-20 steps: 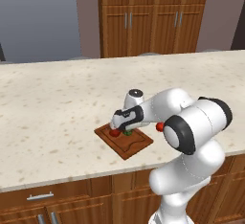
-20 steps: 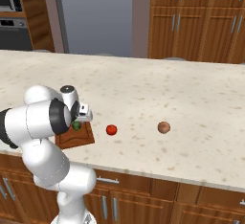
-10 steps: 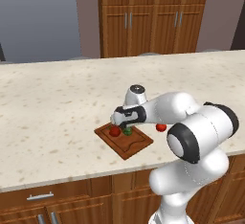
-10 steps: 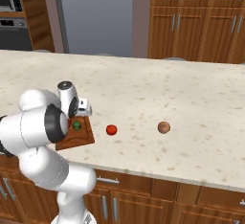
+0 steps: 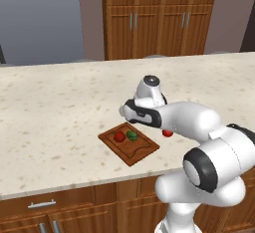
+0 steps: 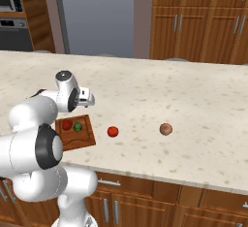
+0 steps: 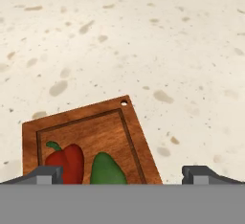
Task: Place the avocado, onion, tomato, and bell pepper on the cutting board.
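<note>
Your claw (image 7: 122, 173), jaws spread wide and empty, hangs over the cutting board (image 7: 110, 127) at lower left, bearing bell pepper (image 7: 64, 162) and avocado (image 7: 106, 170); tomato (image 6: 113, 131) and onion (image 6: 165, 129) lie right on the surface (image 6: 193, 105).

Honestly there's nothing readable anywhere here, no labels, brands, numbers or signs on anything.
</note>
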